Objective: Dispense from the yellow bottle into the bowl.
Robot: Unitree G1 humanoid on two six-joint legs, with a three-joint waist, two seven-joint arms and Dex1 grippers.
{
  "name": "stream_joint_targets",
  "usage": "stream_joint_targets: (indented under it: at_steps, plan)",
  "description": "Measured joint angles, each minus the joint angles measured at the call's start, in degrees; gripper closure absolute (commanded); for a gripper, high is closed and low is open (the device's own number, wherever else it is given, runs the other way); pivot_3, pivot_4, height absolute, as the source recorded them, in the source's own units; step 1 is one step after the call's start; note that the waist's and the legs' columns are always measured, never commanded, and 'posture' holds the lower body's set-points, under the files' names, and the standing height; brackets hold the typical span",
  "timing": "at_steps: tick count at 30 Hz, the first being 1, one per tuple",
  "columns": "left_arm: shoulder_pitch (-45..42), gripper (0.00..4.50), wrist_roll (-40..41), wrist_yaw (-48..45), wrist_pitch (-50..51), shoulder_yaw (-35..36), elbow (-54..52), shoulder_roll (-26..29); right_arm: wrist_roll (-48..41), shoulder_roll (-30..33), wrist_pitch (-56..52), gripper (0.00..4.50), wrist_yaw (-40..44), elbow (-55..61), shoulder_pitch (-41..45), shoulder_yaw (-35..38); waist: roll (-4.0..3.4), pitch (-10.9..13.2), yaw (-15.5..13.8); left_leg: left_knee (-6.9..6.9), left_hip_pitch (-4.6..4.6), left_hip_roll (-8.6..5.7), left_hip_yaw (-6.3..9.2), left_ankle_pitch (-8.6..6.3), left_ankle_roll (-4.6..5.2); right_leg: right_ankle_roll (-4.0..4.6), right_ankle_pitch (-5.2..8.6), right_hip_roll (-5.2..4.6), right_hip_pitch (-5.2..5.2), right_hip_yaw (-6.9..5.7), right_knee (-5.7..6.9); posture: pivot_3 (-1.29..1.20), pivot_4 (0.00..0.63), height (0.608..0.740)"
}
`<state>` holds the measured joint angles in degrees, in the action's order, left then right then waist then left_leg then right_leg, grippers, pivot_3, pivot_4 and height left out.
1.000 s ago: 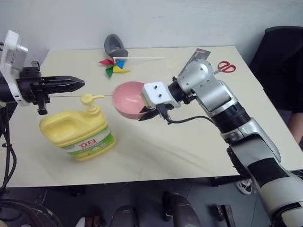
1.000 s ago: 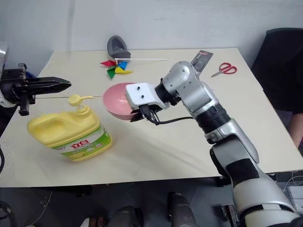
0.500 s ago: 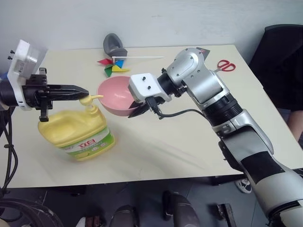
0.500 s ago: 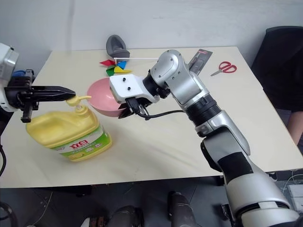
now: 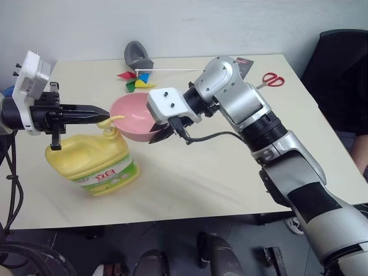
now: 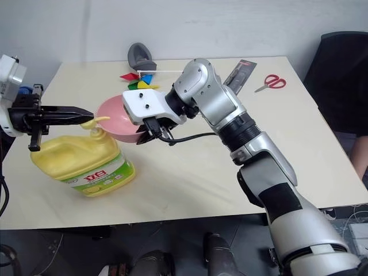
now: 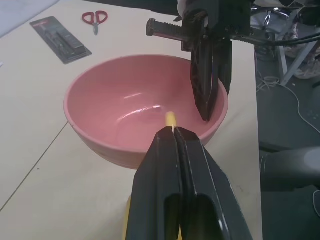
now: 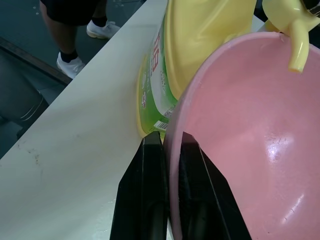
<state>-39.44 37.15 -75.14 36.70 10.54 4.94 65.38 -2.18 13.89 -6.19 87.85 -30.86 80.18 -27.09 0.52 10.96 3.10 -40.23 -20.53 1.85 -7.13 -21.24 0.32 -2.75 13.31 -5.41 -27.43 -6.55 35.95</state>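
Yellow bottle (image 5: pixel 94 162): you have it standing upright on the counter (image 5: pixel 218 178) at the near left, its green-and-white label turned toward the near edge. Its pump nozzle (image 5: pixel 112 120) points right, and the spout tip hangs over the bowl's left rim.

Bowl (image 5: pixel 131 117): your pink bowl sits just right of the bottle's pump, tilted and held up at its near-right rim. In the right wrist view its outer wall lies close against the bottle's side; you cannot tell whether they touch.

Left end effector (image 5: pixel 102 113): you see its two black fingers pressed together with nothing between them. It points right, roughly level, and the tips sit on top of the pump head. In the left wrist view the yellow spout tip shows just past the fingertips, above the bowl's inside.

Right end effector (image 8: pixel 167 145): it is clamped on the bowl's rim, one finger inside and one outside the wall. Your right arm reaches in from the right, across the middle of the counter.

Elsewhere on the counter: a colourful pinwheel (image 5: pixel 137 80) and a grey object (image 5: pixel 136 53) lie at the far edge, and red scissors (image 5: pixel 273 80) and a dark flat package (image 6: pixel 241 71) at the far right, all well apart from the bottle and bowl.
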Motion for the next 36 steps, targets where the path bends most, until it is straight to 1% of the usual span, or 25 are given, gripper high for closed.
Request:
stream_joint_targets:
  at_steps: [6,11,21,29,36]
  plan:
    - [0.6,4.47,0.0,0.7,0.1,0.6,-1.2,-0.4,1.0,-2.4,1.6,4.5,-0.2,-6.0,2.9,0.1,0.0,0.0,0.2,0.0,0.02,0.03,-0.01,0.0,0.0,0.0,0.0,0.0,-0.01,0.04,0.02,0.0,0.15,0.74]
    - [1.2,4.47,0.0,1.4,0.2,1.1,-2.2,-0.4,2.0,-3.5,3.8,4.5,-0.4,-9.8,3.8,0.5,0.0,0.0,0.2,0.0,0.02,0.04,-0.01,0.0,0.0,0.0,0.0,-0.01,-0.01,0.15,0.02,0.0,0.15,0.74]
    - [3.6,4.47,0.0,1.7,0.1,3.2,-3.4,-0.1,2.7,-3.9,5.3,4.5,-0.3,-11.2,4.0,0.6,0.0,0.0,0.3,0.01,0.03,0.06,-0.01,0.0,0.0,0.0,0.0,-0.01,-0.01,0.27,0.03,0.0,0.15,0.74]
    - [4.2,4.47,0.0,2.1,0.1,3.6,-4.3,-0.1,4.4,-3.9,8.4,4.5,-0.3,-12.5,4.0,0.6,0.0,0.0,0.3,0.01,0.03,0.05,-0.01,0.0,0.0,0.0,0.0,-0.02,0.0,0.31,0.03,0.0,0.15,0.74]
    - [4.9,4.47,0.0,3.2,0.4,3.6,-4.1,-0.8,4.5,-3.8,8.7,4.5,-0.2,-12.6,4.0,0.6,0.0,0.0,0.3,0.01,0.1,0.05,-0.02,0.0,0.0,0.0,0.0,-0.02,0.04,0.35,0.06,0.0,0.15,0.74]
